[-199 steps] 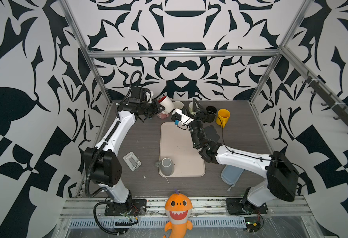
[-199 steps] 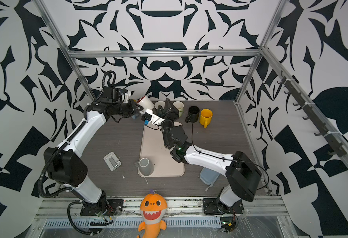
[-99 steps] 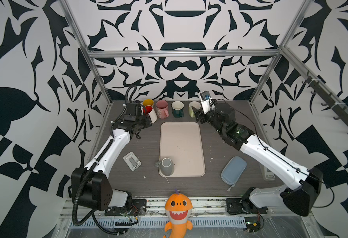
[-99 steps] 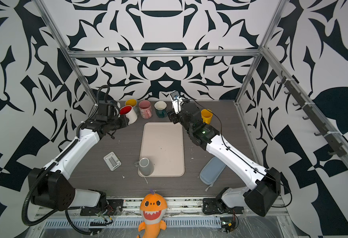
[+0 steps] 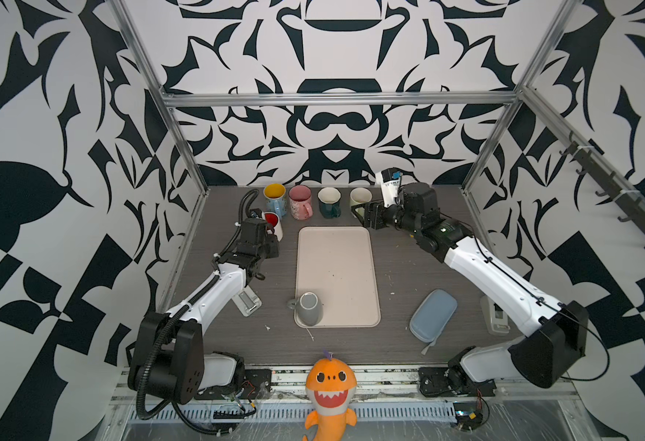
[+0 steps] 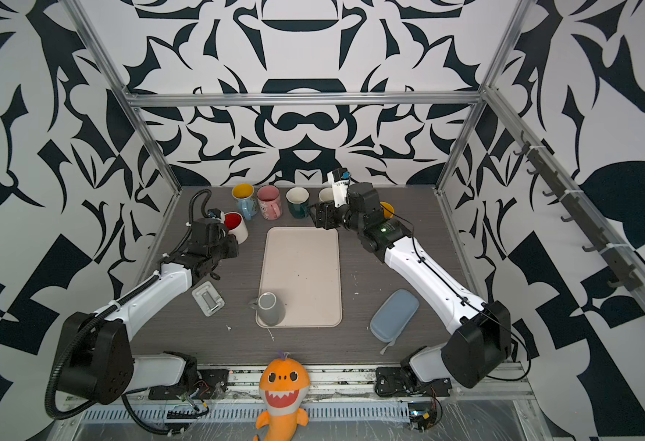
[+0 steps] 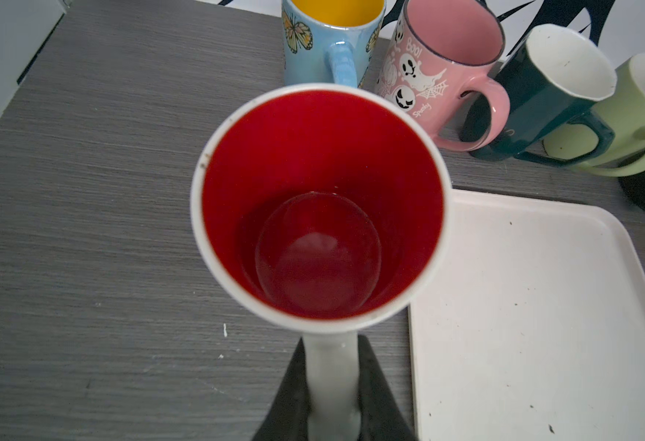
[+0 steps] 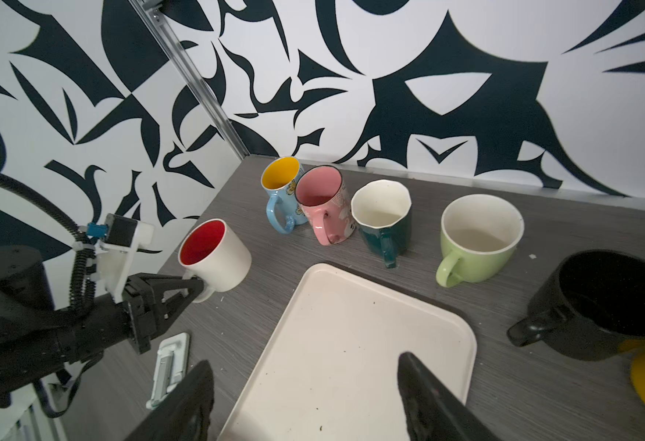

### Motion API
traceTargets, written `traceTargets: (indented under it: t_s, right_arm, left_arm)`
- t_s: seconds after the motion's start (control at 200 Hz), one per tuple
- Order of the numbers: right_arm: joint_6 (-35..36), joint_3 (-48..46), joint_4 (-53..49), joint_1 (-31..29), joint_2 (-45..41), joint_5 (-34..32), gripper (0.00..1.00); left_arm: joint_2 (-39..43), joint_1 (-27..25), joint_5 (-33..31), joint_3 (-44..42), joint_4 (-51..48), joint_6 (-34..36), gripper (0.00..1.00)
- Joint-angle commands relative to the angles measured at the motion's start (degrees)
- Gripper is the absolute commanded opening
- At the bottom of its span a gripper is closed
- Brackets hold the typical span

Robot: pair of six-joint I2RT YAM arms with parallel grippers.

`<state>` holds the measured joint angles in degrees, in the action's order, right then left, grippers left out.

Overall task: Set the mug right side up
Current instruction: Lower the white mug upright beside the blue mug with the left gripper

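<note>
1. White mug with red interior (image 7: 319, 206), upright, mouth up, held above the grey table (image 7: 84, 191) just beside the far left corner of the cream tray (image 7: 542, 324); also visible in a top view (image 6: 235, 227) and from the right wrist (image 8: 214, 256).
2. Glossy red inside, empty; plain white wall, handle (image 7: 332, 382) pointing back toward the left arm.
3. Left gripper (image 7: 332, 393) clamped narrowly on that handle, one dark jaw on each side.
4. Step in hand, by judgement: setting down, mug already righted. Next: open the jaws gently and back straight off along the handle, without tipping.
5. Right gripper (image 8: 305, 397) spread wide, holding nothing, hovering over the tray's far edge.
6. Beyond the tray's far edge: blue butterfly mug (image 7: 332, 46), pink ghost mug (image 7: 443, 68), dark green mug (image 7: 550, 88), pale green mug (image 8: 477, 240), all upright.
</note>
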<state>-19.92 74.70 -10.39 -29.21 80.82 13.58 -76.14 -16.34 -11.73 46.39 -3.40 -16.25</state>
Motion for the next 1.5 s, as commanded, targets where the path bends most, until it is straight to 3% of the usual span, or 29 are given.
traceTargets:
  t_s: [0.0,0.56,1.355,1.5]
  right_arm:
    - [-3.5,-0.8,2.9,0.5,-1.1,2.9,0.78]
    - [-5.7,-3.0,5.0,1.8,-1.4,3.8,0.78]
    - [-6.3,-3.5,5.8,2.6,-1.7,4.1,0.78]
    - [-6.2,-3.5,5.7,2.7,-1.8,4.2,0.78]
  left_arm:
    - [0.4,-1.3,-2.4,-0.5,11.1,1.9,0.00]
    - [-7.3,-2.9,-7.2,-4.2,16.7,-1.9,0.00]
    - [-13.4,-4.2,-7.7,-3.9,11.7,-6.2,0.00]
    - [-13.1,-4.6,-8.1,-4.3,10.9,-6.4,0.12]
